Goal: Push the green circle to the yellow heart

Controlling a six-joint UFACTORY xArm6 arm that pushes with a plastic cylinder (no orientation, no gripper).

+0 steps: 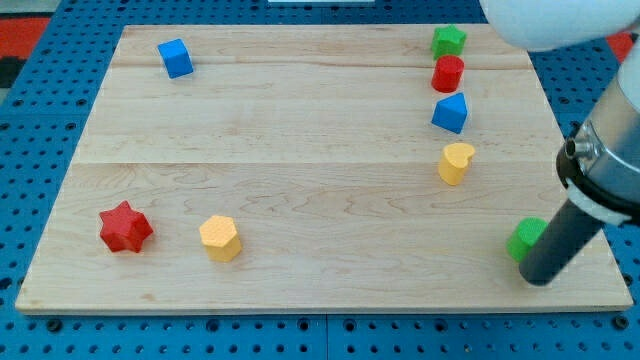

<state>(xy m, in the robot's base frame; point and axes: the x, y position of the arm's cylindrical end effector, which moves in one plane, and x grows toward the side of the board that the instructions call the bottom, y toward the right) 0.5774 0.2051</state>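
Surface: pale wooden board (300, 180) on blue pegboard (30, 120).
Green circle (524, 238): board's 4 o'clock corner, 4 o'clock from yellow heart (456, 162).
My tip (536, 278): touching the circle's right side; holds nothing.

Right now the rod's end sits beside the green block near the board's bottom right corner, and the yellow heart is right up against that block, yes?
Not quite. In the camera view my tip is beside the green circle, but the yellow heart stands apart, toward the view's top and left.
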